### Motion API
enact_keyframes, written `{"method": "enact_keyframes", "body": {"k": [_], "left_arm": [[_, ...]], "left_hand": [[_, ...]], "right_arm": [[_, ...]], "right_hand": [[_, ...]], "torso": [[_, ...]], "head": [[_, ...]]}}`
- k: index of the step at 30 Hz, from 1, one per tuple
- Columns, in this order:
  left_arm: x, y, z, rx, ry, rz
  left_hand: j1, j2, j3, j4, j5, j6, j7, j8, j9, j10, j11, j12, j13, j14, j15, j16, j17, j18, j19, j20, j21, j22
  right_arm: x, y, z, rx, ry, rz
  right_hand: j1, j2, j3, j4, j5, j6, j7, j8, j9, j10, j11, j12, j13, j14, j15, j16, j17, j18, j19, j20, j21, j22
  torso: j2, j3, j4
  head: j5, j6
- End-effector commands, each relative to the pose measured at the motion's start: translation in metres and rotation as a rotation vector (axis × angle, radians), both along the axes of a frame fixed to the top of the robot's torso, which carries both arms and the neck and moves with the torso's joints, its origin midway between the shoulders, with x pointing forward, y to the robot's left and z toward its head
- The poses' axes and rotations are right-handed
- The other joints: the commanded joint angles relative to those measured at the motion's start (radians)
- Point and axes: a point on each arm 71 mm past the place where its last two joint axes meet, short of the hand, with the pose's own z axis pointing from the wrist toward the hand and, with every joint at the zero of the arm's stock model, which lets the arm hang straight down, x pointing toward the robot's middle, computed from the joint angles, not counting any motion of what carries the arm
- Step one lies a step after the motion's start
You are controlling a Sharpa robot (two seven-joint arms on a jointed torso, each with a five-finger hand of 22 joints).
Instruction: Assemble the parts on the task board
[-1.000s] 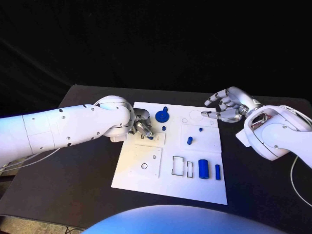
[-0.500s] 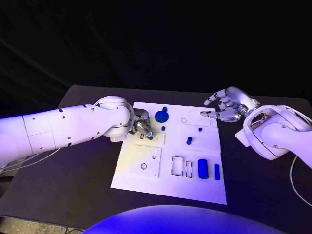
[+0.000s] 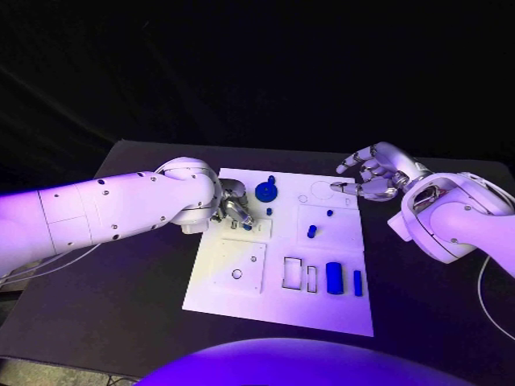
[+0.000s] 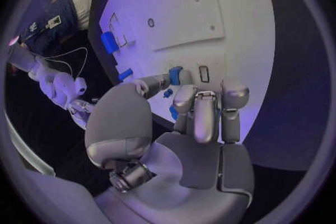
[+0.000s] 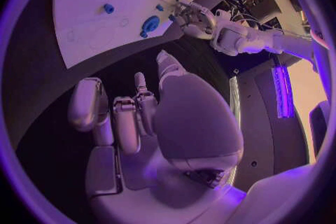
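I have the left hand point(image 3: 234, 205) above the board point(image 3: 252, 297), over a small blue part point(image 4: 175, 75). My right hand point(image 3: 373, 178) hovers beside the board, curled, empty, out of the way.

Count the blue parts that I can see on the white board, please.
At least 7: round gear, tiny peg, piece at left hand, peg, short cylinder, block, thin bar. The left hand may hide more.
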Motion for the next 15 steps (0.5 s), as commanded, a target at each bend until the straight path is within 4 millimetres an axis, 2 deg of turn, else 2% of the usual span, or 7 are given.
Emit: {"method": "enact_keyframes", "body": {"k": [1,9,15], "left_arm": [[-0.003,-0.0047,-0.0023,-0.011,0.027,-0.021],[-0.0026,-0.0047,-0.0026,-0.009,0.03,-0.022],[-0.002,-0.0041,-0.0028,-0.008,0.028,-0.019]], "left_hand": [[-0.011,0.001,-0.029,0.013,-0.004,0.008,0.001,-0.007,0.002,0.006,-0.002,0.003,0.002,0.039,-0.005,0.003,0.001,-0.019,0.006,-0.001,-0.007,-0.001],[-0.015,-0.002,-0.095,0.041,-0.006,0.013,0.002,-0.015,0.005,0.006,-0.001,0.004,0.005,0.039,-0.004,0.003,0.001,-0.019,0.008,-0.001,-0.008,-0.001],[-0.015,-0.002,-0.116,0.051,-0.005,0.015,0.003,-0.017,0.006,0.006,0.0,0.004,0.005,0.039,-0.004,0.003,0.001,-0.019,0.008,-0.001,-0.009,-0.001]], "right_arm": [[-0.0004,0.0006,0.0005,-0.005,-0.01,0.006],[-0.0003,0.0004,0.0005,-0.005,-0.011,0.005],[-0.0002,0.0004,0.0004,-0.005,-0.011,0.005]], "right_hand": [[-0.009,-0.005,-0.006,0.0,0.003,-0.005,0.001,0.006,0.0,-0.008,0.0,-0.007,0.071,0.074,0.0,-0.006,0.118,0.016,-0.005,-0.002,-0.004,-0.001],[-0.015,-0.004,-0.008,0.0,0.003,-0.006,0.001,0.007,0.0,-0.007,0.0,-0.007,0.071,0.074,0.0,-0.007,0.119,0.016,-0.005,-0.002,-0.005,-0.001],[-0.026,-0.004,-0.014,0.001,0.002,-0.007,0.001,0.01,0.0,-0.008,0.0,-0.008,0.069,0.074,0.0,-0.007,0.118,0.016,-0.005,-0.002,-0.007,-0.002]], "torso": [[0.0,0.0003,-0.0003],[0.0,0.0012,-0.0003],[-0.001,0.0012,-0.0007]], "head": [[-0.001,-0.001],[-0.002,-0.002],[-0.001,-0.001]]}}
